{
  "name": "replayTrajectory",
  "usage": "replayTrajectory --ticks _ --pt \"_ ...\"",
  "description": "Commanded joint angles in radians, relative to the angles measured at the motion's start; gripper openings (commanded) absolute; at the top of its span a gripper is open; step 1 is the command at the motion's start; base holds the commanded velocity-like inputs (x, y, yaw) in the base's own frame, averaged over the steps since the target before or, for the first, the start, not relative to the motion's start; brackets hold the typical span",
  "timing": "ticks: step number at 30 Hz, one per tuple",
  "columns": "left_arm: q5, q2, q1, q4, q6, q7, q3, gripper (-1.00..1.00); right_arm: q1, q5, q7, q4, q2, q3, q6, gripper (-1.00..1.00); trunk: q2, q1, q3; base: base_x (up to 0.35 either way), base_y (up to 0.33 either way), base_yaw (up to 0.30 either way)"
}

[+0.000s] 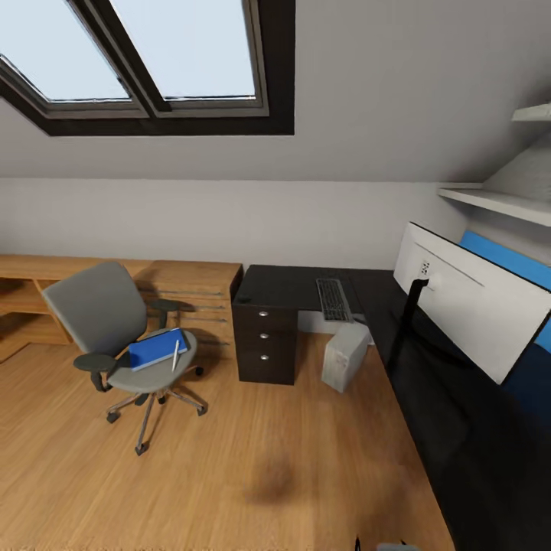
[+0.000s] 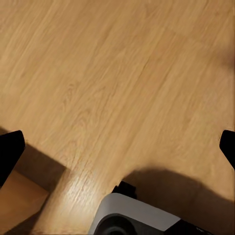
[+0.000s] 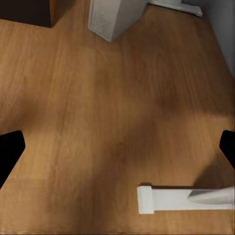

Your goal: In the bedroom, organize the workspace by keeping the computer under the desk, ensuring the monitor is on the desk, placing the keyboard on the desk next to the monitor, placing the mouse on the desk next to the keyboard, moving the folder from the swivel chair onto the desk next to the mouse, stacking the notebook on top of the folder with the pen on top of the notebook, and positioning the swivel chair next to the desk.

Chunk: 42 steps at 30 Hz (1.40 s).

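Black claw (image 2: 117, 147) tips spread wide, holding nothing.

monitor (image 1: 467, 302) seen from its back, screen hidden, desk (image 1: 459, 428) cut off at frame edge — computer (image 3: 113, 17) top cropped

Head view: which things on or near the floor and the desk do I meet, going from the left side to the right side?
swivel chair → folder → pen → drawer unit → keyboard → monitor
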Motion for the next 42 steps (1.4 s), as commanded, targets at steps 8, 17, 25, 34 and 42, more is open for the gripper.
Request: replayTrajectory --ticks 8,17,25,34,42 --pt "0.011 0.001 -0.001 -0.001 -0.008 0.007 -0.009 1.00 -0.001 -0.009 -0.004 0.001 -0.001 0.009 -0.002 1.00 0.055 -0.031 0.023 -0.282 -0.232 0.000" --pt "0.011 0.001 -0.001 -0.001 -0.008 0.006 -0.009 1.00 -0.001 -0.009 -0.004 0.001 -0.001 0.009 -0.003 1.00 0.118 -0.065 0.052 -0.279 -0.238 0.000" --pt "0.011 0.001 -0.001 -0.001 -0.008 0.005 -0.009 1.00 -0.001 -0.009 -0.002 0.001 -0.001 0.009 -0.002 1.00 0.145 -0.081 0.064 -0.279 -0.239 0.000" --pt "0.009 0.001 -0.001 -0.001 -0.008 0.005 -0.010 1.00 -0.001 -0.009 -0.001 0.001 -0.001 0.009 -0.002 1.00 0.145 -0.081 0.064 -0.276 -0.239 0.000" --pt "0.009 0.001 -0.001 -0.001 -0.008 0.005 -0.010 1.00 -0.001 -0.009 0.013 0.011 -0.002 0.008 -0.003 1.00 0.145 -0.081 0.064 -0.249 -0.228 0.000"
